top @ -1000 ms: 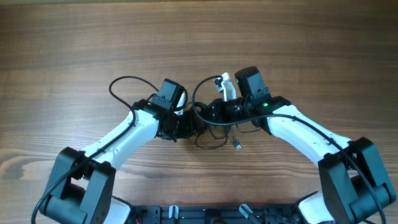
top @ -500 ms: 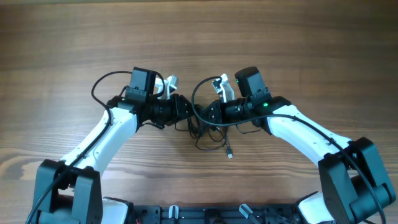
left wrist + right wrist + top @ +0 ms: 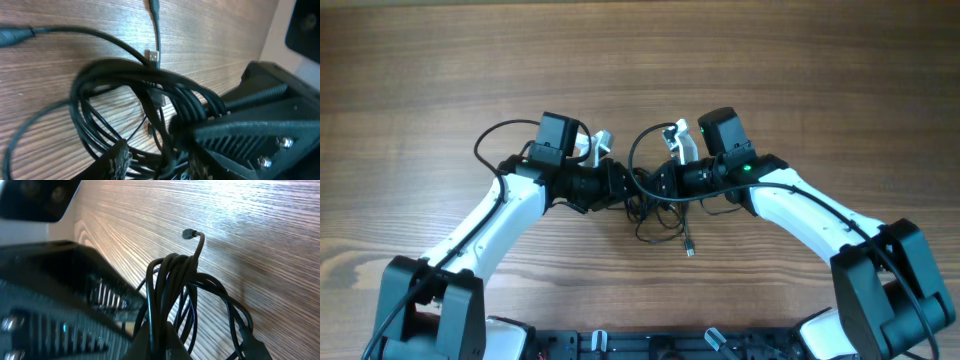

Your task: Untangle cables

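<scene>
The cables [image 3: 640, 208] are being pinched at frame centre above the table [image 3: 640, 60] by the right claw [image 3: 655, 186]. The left claw [image 3: 623, 190], re-angled since a second ago, is closing around strands.

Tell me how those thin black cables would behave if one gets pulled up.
Probably floppy: the cables sag in loose loops rather than holding shape. Likely light, since each strand is thin. They bunch and cross over each other, so lifting one would probably drag others along the table.
</scene>
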You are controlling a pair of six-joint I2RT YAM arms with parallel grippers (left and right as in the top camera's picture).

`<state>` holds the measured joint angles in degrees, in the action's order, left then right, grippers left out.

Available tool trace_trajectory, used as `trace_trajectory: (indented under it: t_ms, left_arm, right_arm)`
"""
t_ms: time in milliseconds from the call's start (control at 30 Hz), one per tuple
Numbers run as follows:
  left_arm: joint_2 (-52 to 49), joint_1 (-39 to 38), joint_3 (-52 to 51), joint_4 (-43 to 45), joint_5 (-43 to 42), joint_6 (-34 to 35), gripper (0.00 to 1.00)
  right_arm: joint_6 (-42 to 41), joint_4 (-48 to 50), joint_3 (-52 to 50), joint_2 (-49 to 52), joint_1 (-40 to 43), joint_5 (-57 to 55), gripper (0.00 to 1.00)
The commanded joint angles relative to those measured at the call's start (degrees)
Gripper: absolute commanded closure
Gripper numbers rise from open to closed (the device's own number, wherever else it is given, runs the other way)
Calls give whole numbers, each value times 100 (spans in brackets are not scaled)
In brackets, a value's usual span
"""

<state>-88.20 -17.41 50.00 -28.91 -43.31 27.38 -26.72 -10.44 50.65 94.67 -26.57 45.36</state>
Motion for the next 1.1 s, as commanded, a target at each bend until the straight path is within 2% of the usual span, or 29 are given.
trace_trajectory:
  t_ms: [0,167,300,400,467,667,733,833,933,1067]
  left_arm:
    - [76,-341,-31,37,184,13,62]
    - [76,-623,-31,20,704,61,67]
    - [76,-748,-31,-70,1609,321,69]
    - [76,-756,-31,17,1622,315,75]
    - [76,-739,-28,181,1620,317,83]
    - [76,-732,-28,278,1624,313,91]
    - [79,-682,-28,245,1641,310,96]
    - [144,-463,-28,44,1641,232,96]
    - [426,-87,-28,-188,1641,-122,96]
    - [1080,605,-28,-439,1635,-299,96]
  right_arm:
    - [107,57,22,33,-37,258,96]
    - [105,55,22,33,-37,260,96]
    - [107,57,22,33,-37,258,96]
    - [105,55,22,33,-35,258,96]
    - [105,48,22,33,-37,258,96]
    - [98,33,22,33,-35,236,96]
    - [66,9,22,33,-35,146,96]
    - [-634,-435,22,33,-33,-892,96]
    - [-1506,-1303,22,33,74,-2273,96]
    - [-1506,-1526,22,33,229,-2347,96]
